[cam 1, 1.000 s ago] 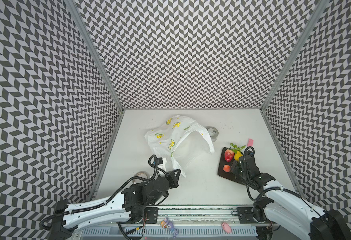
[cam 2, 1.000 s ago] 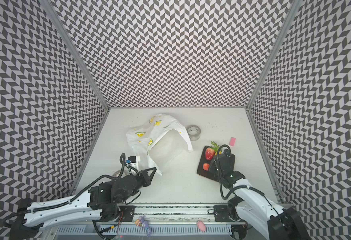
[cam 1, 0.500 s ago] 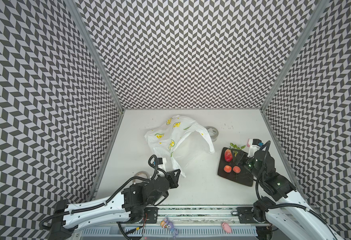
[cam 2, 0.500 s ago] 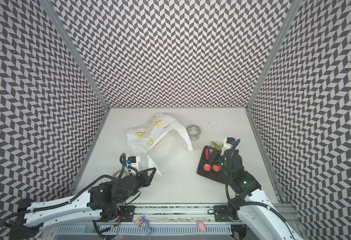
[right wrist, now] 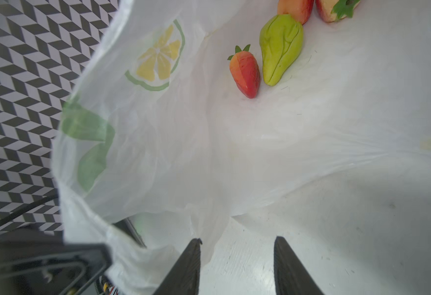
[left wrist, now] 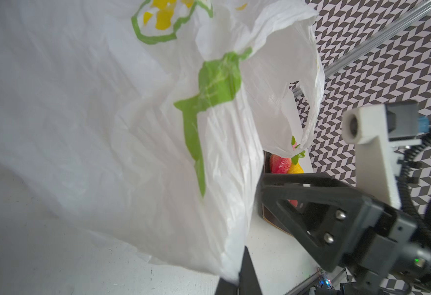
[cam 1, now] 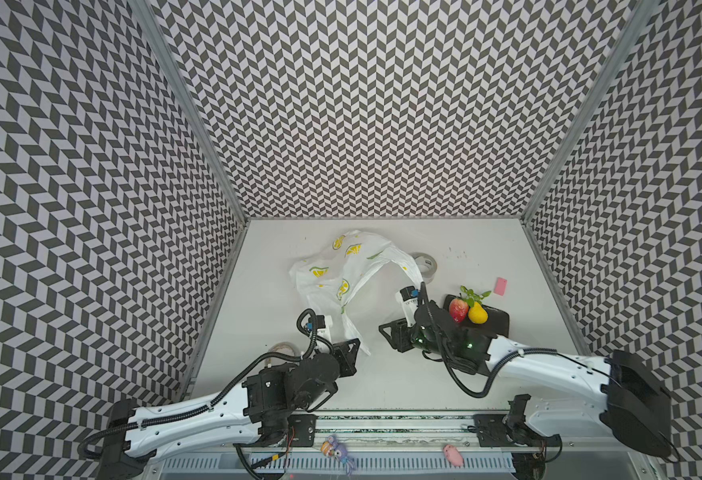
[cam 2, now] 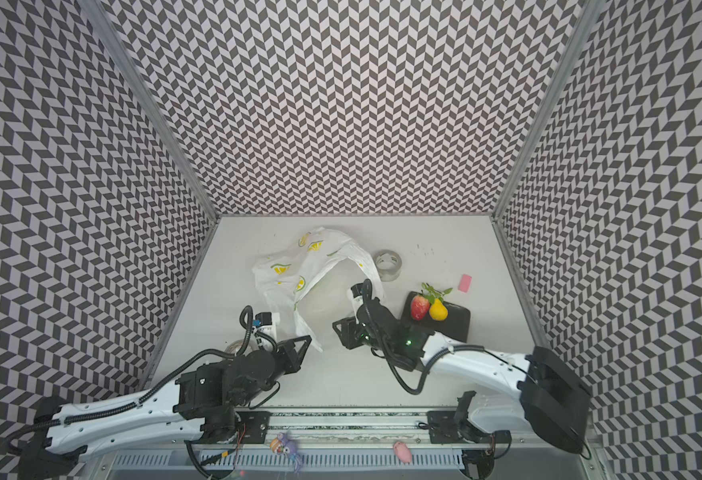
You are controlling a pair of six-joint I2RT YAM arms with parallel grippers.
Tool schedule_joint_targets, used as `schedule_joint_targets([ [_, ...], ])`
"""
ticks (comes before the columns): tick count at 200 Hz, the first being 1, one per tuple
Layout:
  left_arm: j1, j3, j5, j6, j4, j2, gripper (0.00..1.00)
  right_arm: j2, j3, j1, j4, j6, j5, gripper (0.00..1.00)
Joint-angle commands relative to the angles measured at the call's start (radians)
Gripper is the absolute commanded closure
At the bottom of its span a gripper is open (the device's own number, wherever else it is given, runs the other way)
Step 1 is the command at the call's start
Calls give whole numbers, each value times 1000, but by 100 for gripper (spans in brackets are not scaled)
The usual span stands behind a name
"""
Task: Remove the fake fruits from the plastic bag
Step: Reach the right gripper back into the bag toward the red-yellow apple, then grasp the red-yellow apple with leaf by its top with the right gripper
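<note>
The plastic bag, white with lemon prints, lies mid-table, its mouth facing the front. My left gripper is shut on the bag's near edge and holds it up. My right gripper is open at the bag's mouth, over bare table, with a bag flap beside one finger. Inside the bag lie fake fruits: a red strawberry, a green ribbed fruit and red pieces. A strawberry and a yellow pear sit on a black tray.
A clear tape roll stands behind the bag, and another roll sits by my left arm. A pink block lies beyond the tray. Small toy figures lie on the front rail. Patterned walls close three sides.
My right arm has swung from the tray leftward to the bag's mouth, and its jaws have narrowed. The left gripper and the bag have stayed put.
</note>
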Motion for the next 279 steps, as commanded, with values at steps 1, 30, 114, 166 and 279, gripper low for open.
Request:
schedule_joint_targets([
  [1, 2, 19, -23, -14, -45, -24, 100, 120, 59, -1, 167, 36, -9, 54],
  [30, 2, 18, -10, -33, -109, -57, 100, 297, 151, -12, 270, 88, -47, 53],
  [114, 2, 69, -33, -99, -315, -89, 100, 624, 380, -82, 419, 216, -106, 43],
  [166, 1, 112, -30, -92, -355, -59, 100, 723, 483, -96, 421, 261, -54, 34],
  [279, 2, 226, -32, 8, -295, 65, 100, 894, 689, -112, 373, 232, -73, 35],
])
